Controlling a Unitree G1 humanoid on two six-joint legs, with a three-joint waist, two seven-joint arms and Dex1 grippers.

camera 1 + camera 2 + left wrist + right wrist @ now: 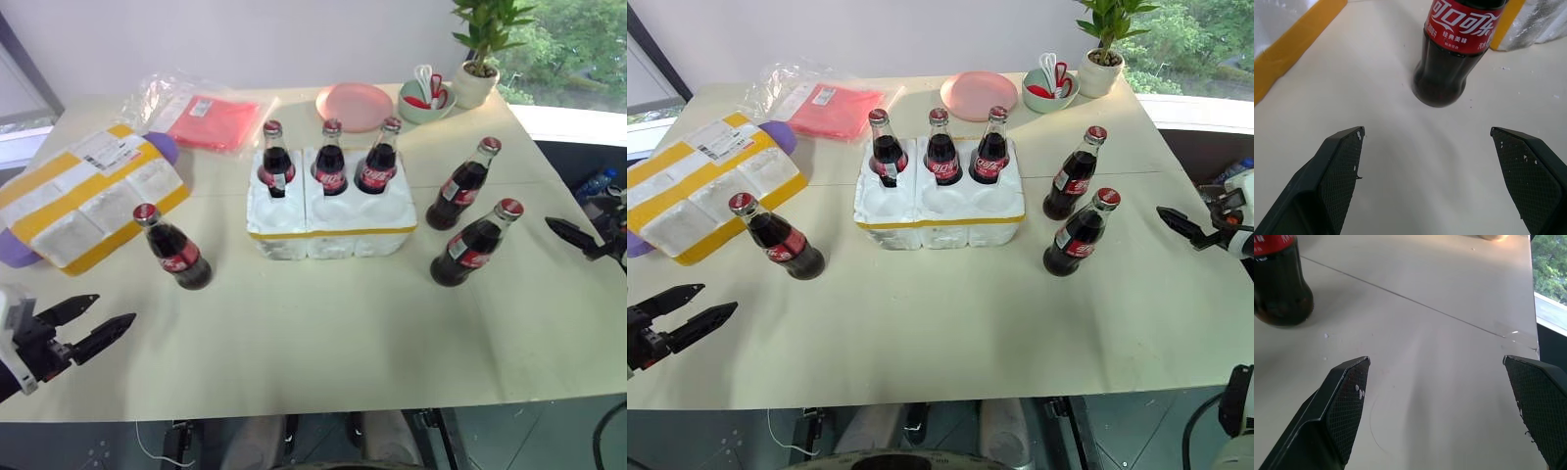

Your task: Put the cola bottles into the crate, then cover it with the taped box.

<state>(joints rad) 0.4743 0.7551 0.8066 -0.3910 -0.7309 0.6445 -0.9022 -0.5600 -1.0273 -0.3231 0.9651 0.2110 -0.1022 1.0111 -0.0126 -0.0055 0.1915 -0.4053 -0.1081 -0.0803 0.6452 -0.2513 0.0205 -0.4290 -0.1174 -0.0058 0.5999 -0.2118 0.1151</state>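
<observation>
The low white crate stands mid-table with three cola bottles upright in its back row of holes. One loose bottle stands to its left, and two more to its right. The taped box lies at the far left. My left gripper hovers open near the front left edge, aimed at the left bottle, a short way off it. My right gripper is open at the table's right edge, apart from the nearest bottle.
At the back lie a red packet in clear plastic, a pink plate, a bowl with scissors and a potted plant. A purple object sticks out from under the taped box. The table's front half is bare.
</observation>
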